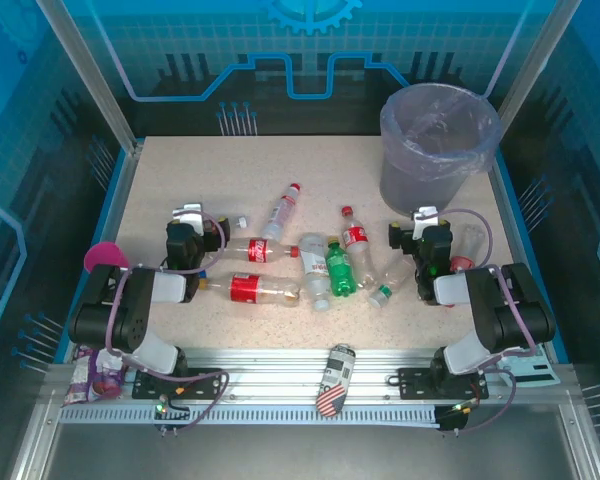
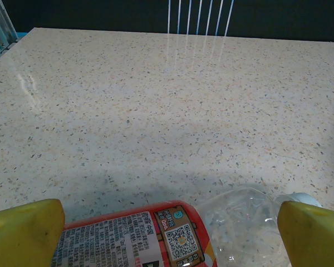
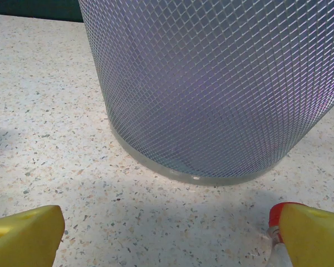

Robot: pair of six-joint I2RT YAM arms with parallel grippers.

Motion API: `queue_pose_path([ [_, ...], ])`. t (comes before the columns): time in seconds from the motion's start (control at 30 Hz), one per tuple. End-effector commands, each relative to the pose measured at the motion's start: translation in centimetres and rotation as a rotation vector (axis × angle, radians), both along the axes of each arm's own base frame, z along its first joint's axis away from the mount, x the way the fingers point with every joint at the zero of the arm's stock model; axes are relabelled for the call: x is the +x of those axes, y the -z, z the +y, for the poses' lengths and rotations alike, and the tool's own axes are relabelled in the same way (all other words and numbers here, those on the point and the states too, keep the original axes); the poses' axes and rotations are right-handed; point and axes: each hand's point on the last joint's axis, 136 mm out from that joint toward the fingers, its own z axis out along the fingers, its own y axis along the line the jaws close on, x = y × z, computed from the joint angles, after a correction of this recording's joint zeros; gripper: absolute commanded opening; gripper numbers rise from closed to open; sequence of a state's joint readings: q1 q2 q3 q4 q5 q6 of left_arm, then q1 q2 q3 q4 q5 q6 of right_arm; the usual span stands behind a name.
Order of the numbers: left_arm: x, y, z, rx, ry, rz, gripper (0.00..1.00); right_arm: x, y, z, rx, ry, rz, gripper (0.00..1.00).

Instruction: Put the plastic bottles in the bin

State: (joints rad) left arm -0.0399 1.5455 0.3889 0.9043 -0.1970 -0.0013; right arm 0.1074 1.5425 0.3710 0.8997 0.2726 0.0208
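The left jaws are wide open, with a red-label bottle (image 2: 150,239) lying between them on the surface (image 2: 156,111). The right jaws are open too, holding nothing. No bottle is grabbed yet. The bin (image 1: 435,140) stands far back. Next, I think: lower and squeeze that bottle.

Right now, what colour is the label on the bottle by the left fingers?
The label is red with a QR code; clearest in the left wrist view.

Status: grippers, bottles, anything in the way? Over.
Open and empty: left gripper, right gripper. Left over red-labelled bottle. Other bottles on table, bin upright. Nothing blocking.
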Motion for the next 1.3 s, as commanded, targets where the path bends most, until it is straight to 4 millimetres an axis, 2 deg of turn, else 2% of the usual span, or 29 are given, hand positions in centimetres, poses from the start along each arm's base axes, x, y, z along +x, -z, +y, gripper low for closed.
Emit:
queue_pose_path([
  [0.0, -0.2, 0.0, 0.6, -0.012, -0.025, -0.014, 0.99, 0.5, -1.0, -0.2, 0.000, 0.005, -0.041, 1.00],
  [0.97, -0.1, -0.1, 0.7, -0.014, -0.024, -0.003, 0.99, 0.5, -1.2, -0.2, 0.007, 0.002, -0.043, 1.00],
  [1.03, 0.1, -0.9, 0.6, -0.010, -0.023, 0.030, 0.99, 0.6, -1.7, 0.0, 0.007, -0.010, -0.022, 1.00],
  [1.13, 0.4, -3.3, 0.4, -0.004, -0.015, 0.064, 0.99, 0.5, -3.6, 0.4, -0.005, -0.036, -0.002, 1.00],
  [1.27, 0.3, -9.2, -0.2, 0.014, -0.016, -0.016, 0.99, -0.5, -6.9, -0.2, 0.008, 0.013, 0.012, 1.00],
])
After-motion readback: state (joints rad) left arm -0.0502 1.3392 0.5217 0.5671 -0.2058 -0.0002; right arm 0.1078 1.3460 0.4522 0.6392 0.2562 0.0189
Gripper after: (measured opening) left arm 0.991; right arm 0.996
